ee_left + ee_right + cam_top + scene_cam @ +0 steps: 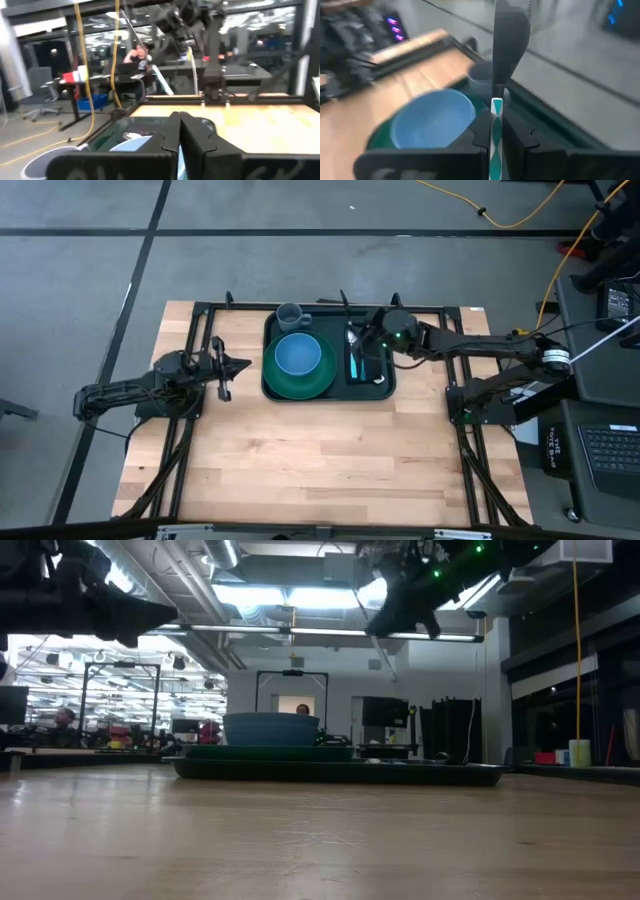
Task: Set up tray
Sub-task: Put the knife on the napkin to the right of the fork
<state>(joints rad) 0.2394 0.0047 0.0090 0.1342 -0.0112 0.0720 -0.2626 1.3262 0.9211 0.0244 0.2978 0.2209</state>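
— Where's the tray (330, 387)?

— Far centre of the table (330, 460), carrying plate (300, 377) and bowl (297, 353).

— Grippers?

— My right gripper (362, 340) hovers over the tray's right side, clamped on a knife (506, 40). My left gripper (232, 366) waits closed, left of it.

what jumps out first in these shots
The dark green tray at the table's far middle, with a blue bowl on a round green plate. The right gripper holds a utensil with a teal-striped handle above the tray's right side; the left gripper waits shut beside it.
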